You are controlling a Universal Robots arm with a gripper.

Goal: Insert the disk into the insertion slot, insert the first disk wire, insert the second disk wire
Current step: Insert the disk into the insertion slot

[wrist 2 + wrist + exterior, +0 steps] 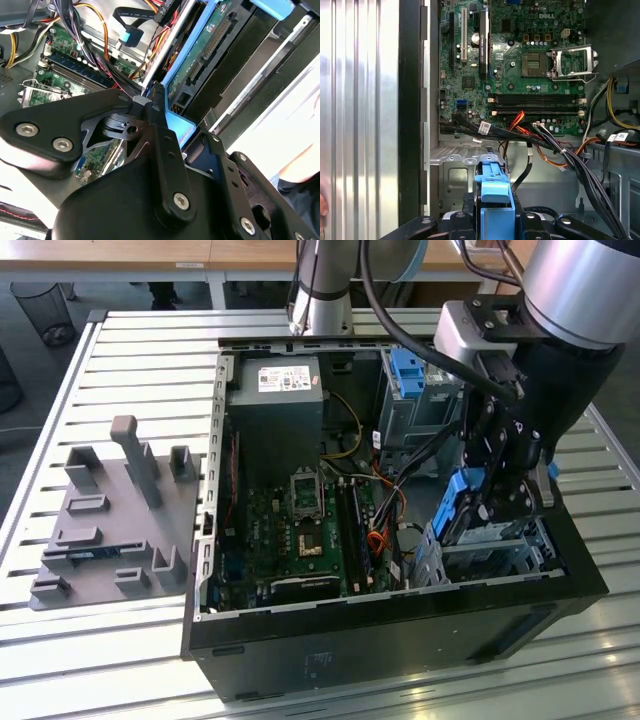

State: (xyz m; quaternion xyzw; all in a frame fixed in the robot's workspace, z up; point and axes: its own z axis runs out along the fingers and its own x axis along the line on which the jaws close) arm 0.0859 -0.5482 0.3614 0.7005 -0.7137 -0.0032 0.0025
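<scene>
My gripper (495,226) is clenched on the disk (495,197). In the first wrist view a black finger (469,220) presses on each side of the blue carrier, so I am gripping the drive across its thin dimension. I judge that grip puts the fingers on the broad faces. The drive stands on edge and tilted, with its green circuit-board face showing in the second wrist view.

In the exterior view it hangs at the mouth of the insertion slot (495,548), the low silver cage in the near corner of the case at the exterior view's right. I cannot tell whether its lower edge has entered the cage.

Room is tight here. The black case wall (420,615) runs just beside the cage on the near side. A bundle of black, red and orange cables (555,150) crosses from the motherboard (300,530) toward the cage, close to the carrier on the exterior view's left. The taller grey bay (405,405) stands farther back, well apart. Straight above the cage there is open space.
</scene>
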